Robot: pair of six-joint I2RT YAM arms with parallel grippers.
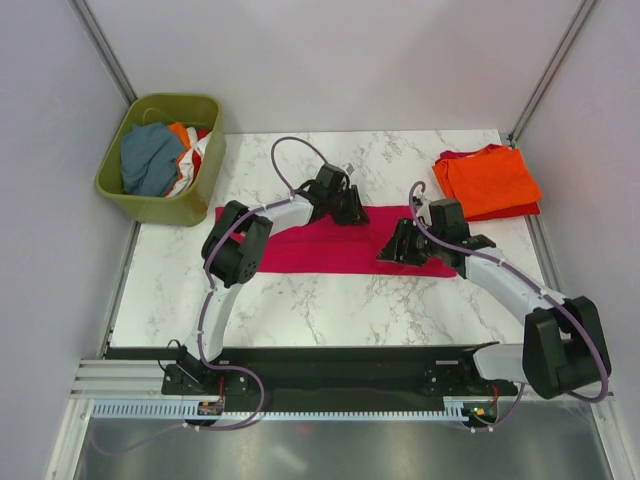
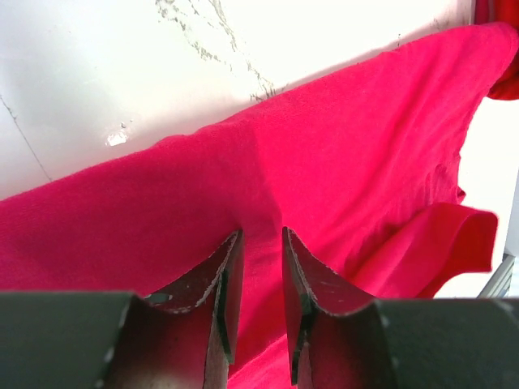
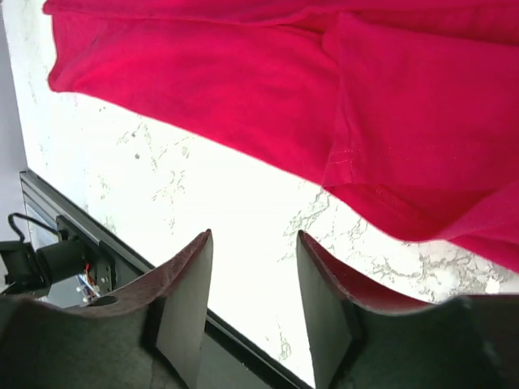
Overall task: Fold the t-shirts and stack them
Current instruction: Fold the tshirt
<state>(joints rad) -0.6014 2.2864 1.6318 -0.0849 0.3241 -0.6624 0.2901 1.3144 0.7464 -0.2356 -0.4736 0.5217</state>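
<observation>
A magenta-pink t-shirt point(image 1: 300, 250) lies folded into a long strip across the middle of the marble table. My left gripper point(image 1: 352, 208) is at the strip's far edge. In the left wrist view its fingers point(image 2: 261, 233) stand close together with a ridge of the magenta cloth point(image 2: 365, 146) pinched between them. My right gripper point(image 1: 395, 250) is near the strip's right end. In the right wrist view it point(image 3: 253, 235) is open and empty over bare marble, just off the shirt's edge point(image 3: 203, 73). A folded orange t-shirt point(image 1: 492, 178) lies on a red one point(image 1: 456, 158) at the back right.
An olive-green basket point(image 1: 160, 205) stands at the back left, on the table's corner, holding blue-grey point(image 1: 148, 158) and other clothes. The table's black front rail point(image 3: 73, 243) runs across the lower left of the right wrist view. Grey walls close in both sides.
</observation>
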